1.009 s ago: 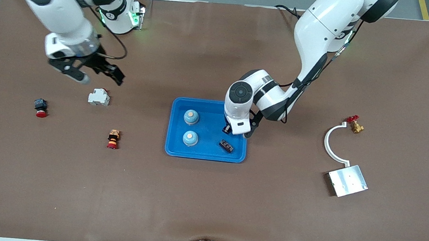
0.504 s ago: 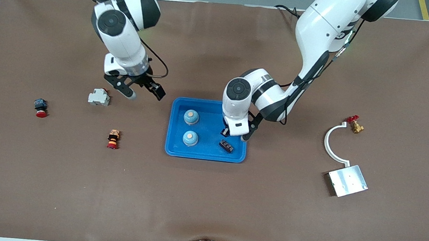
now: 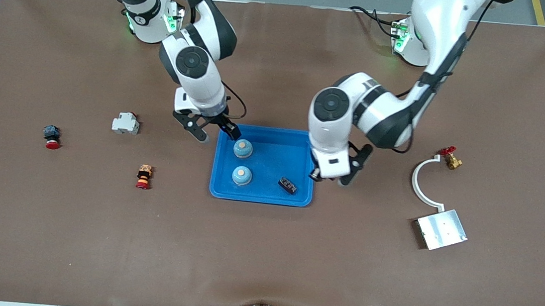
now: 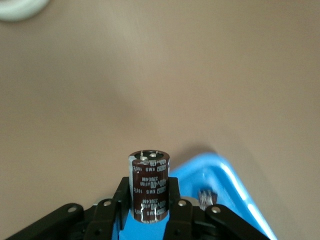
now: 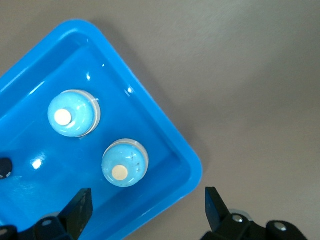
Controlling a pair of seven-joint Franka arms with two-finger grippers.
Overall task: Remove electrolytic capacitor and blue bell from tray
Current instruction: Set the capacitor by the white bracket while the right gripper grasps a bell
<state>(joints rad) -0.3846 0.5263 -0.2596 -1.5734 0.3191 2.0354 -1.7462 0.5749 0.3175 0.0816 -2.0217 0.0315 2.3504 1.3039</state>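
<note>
A blue tray [image 3: 268, 196] lies mid-table. In it stand two light-blue bells [image 3: 243, 148] [image 3: 242, 175] and a small dark part [image 3: 288, 185]. My left gripper [image 3: 332, 177] is shut on a dark brown cylindrical capacitor [image 4: 149, 187], held on its side over the tray's rim [image 4: 227, 175] at the left arm's end. My right gripper [image 3: 217, 134] is open and empty over the tray's corner at the right arm's end, beside one bell. In the right wrist view that bell [image 5: 125, 162] lies just ahead of the open gripper [image 5: 147, 210], with the second bell [image 5: 74, 113] beside it.
A white breaker [image 3: 126, 123], a red-and-black button [image 3: 52, 137] and an orange-and-red stacked button [image 3: 143, 176] lie toward the right arm's end. A white curved bracket [image 3: 422, 180], a brass valve [image 3: 450, 158] and a metal plate [image 3: 442, 229] lie toward the left arm's end.
My right arm swung from near the breaker to the tray's corner beside a bell. My left gripper rose out of the tray with the capacitor and moved over its rim.
</note>
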